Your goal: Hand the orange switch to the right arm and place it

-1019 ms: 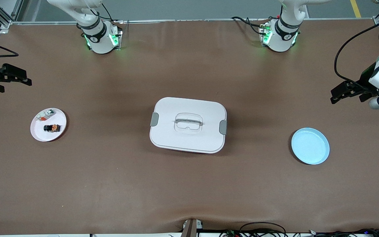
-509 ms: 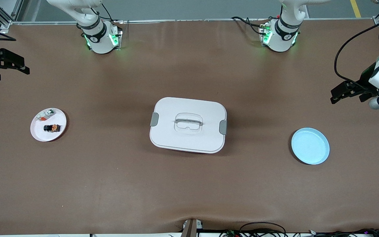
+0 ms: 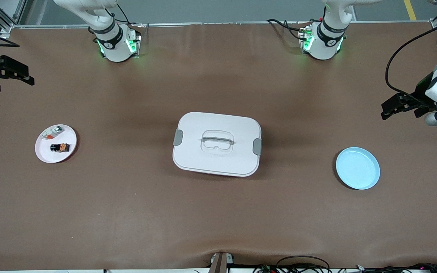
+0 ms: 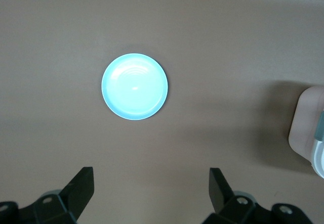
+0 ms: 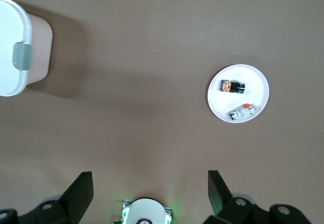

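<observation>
Orange switch (image 3: 60, 147) lies on its side on the white plate (image 3: 46, 154), at the right arm's end of the table, sharing that plate with a small clear-silver part (image 3: 54, 131) that carries an orange-red bit. The two parts lie close together but apart, the switch nearer to the front camera. In the right wrist view the switch (image 5: 232, 86) shows as a dark block with orange marks on its middle, resting flat inside the plate (image 5: 255, 79), the clear-silver part (image 5: 243, 111) just beside it.

Neither pincer touches it. The right gripper (image 3: 13, 74) hangs in the air at the table's edge at the right arm's end, well apart from the plate, its fingers (image 5: 81, 190) spread wide and holding nothing. The left gripper (image 3: 392, 107) hangs over the table's edge at the left arm's end, well apart from the switch, its fingers (image 4: 82, 186) likewise spread wide and empty. From its wrist camera the light blue plate (image 4: 134, 86) lies on the brown mat, with nothing on it.

Between the two plates, at the middle of the table (image 3: 218, 220), sits a white lidded box (image 3: 217, 143) with grey latches and a handle recessed in its lid. The blue plate (image 3: 357, 168) lies toward the left arm's end, a little nearer to the front camera than the box.
</observation>
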Controlling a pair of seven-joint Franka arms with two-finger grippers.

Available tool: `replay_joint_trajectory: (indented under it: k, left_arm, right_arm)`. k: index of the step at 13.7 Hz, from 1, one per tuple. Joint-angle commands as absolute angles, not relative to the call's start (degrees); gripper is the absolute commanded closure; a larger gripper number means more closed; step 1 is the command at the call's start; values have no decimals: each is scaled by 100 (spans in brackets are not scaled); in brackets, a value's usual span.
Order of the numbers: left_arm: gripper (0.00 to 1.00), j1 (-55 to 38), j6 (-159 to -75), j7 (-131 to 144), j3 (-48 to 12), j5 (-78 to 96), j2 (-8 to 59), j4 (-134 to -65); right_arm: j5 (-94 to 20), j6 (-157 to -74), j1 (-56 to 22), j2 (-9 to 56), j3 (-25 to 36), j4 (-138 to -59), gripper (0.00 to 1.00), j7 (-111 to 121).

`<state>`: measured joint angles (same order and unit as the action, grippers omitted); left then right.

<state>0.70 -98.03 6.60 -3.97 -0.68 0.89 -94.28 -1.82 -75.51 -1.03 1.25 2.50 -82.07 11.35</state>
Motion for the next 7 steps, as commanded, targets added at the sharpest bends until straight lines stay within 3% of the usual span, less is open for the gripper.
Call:
replay_joint_trajectory:
  k: [1,7]
  left_arm:
    - [0,105,-9712,536,-404,9,123,-9325]
    - [0,193,-9703,536,-396,18,132,-9325]
  right_arm:
    - [-35,-7611,-466,70,580,-8209,0,1002]
    - [-141,-7743,-457,70,650,-8183,0,-184]
